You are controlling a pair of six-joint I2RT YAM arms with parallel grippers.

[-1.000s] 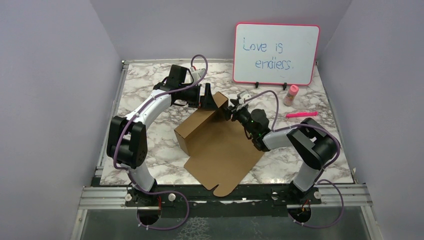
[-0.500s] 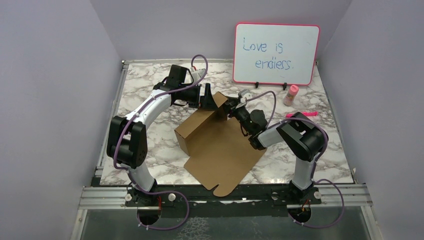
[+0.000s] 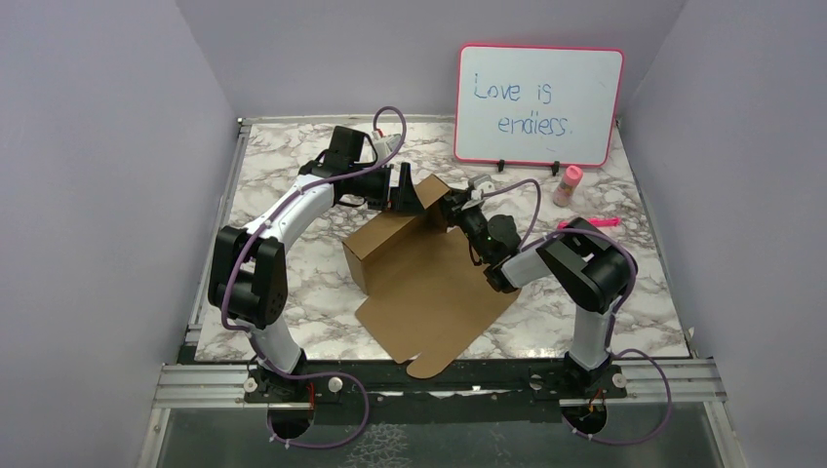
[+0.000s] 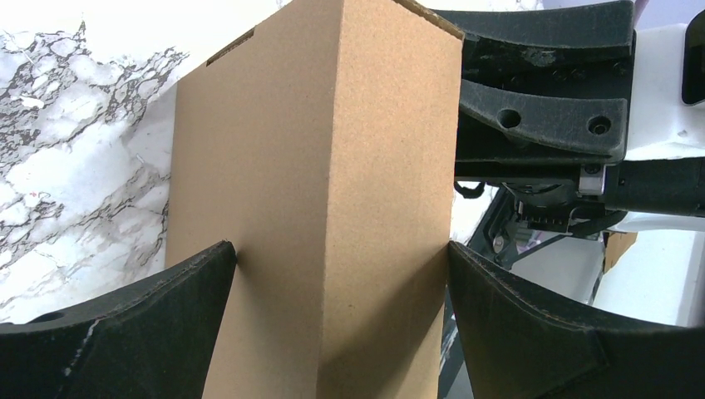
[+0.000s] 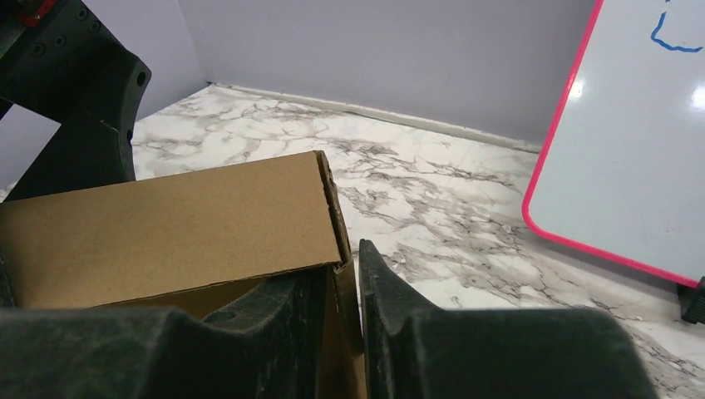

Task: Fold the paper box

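While the far side of the paper box (image 3: 429, 283) stands folded up into a raised wall, the rest of the brown corrugated sheet lies flat and diagonal across the middle of the marble bench (image 3: 293, 253), with its near rounded tab reaching the bench's front edge. At the far end of that wall the left tool (image 4: 341, 258) is spread wide, and an upright cardboard panel fills the gap between its fingers; whether they press on it cannot be told. Meeting it from the other side, the right tool (image 5: 342, 268) is narrow, its two fingers pinching a thin cardboard edge at the wall's corner. The step in hand appears to be forming the far wall and its end flap, an early stage, since the broad lid part is unfolded. The next move probably calls for the right tool to let go of the pinched flap and back away while the left tool shifts too. Room is tight there, as both wrists crowd one corner, nearly touching. Behind and to the right stands a pink-framed whiteboard (image 3: 539, 93), with a pink-capped bottle (image 3: 567, 185) and a pink marker (image 3: 588, 223) near the right arm's elbow. Bare marble shows to the left of the box. Lavender walls (image 3: 107, 195) close in three sides.
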